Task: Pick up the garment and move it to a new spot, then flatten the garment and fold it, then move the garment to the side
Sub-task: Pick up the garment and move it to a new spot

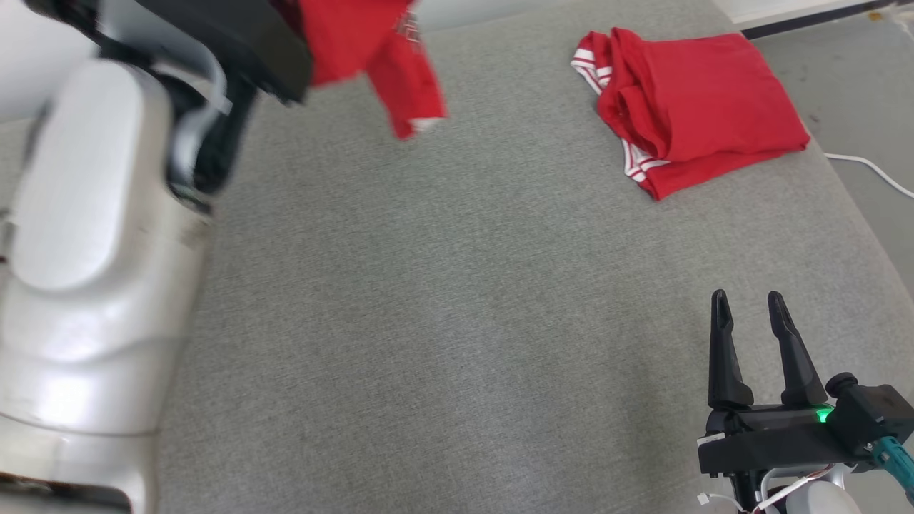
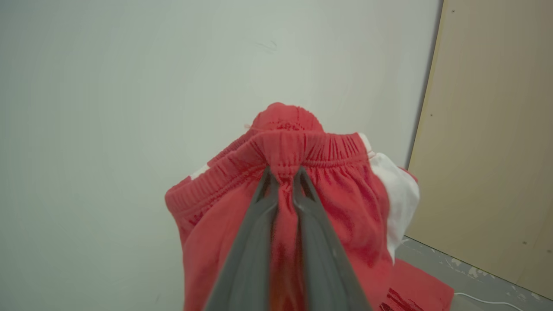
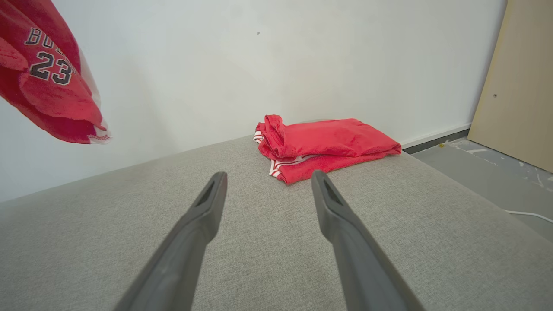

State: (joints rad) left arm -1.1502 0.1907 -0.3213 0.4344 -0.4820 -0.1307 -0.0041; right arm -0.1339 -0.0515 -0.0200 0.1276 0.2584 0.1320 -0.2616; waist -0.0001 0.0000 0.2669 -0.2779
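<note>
garments, counted: two, both red, well apart from each other.
held garment (image 1: pixel 371 50): hangs in the air over the far left of the worktop (image 1: pixel 457 300), clear of the fabric below, bunched and drooping. it has a gathered elastic band and a white panel on one side.
folded garment (image 1: pixel 700 107): lies on the far right corner of the worktop, folded into a rough rectangle, with white stripes along its near left edge.
writing: the number "23" in dark figures with a pale outline on the held garment, seen from the right wrist. above it are letters that start "bu"; a fold hides the rest. i can read nothing on the folded garment.
pincers, counted: two.
left pincer (image 2: pixel 283 172): raised high, its two fingers drawn together and clamped on the elastic band of the held garment, red cloth pinched between the tips.
right pincer (image 1: pixel 747 300): low at the near right, fingers spread apart with nothing between them, pointing across the worktop toward the folded garment but well short of it.
green light (image 1: pixel 823 414): one, lit on the right pincer's base.
worktop cover: grey woven fabric.
cable (image 1: pixel 871 168): one, white, on the floor to the right of the worktop.
board (image 3: pixel 518 86): one, beige, upright at the right against the white wall (image 3: pixel 259 65).
</note>
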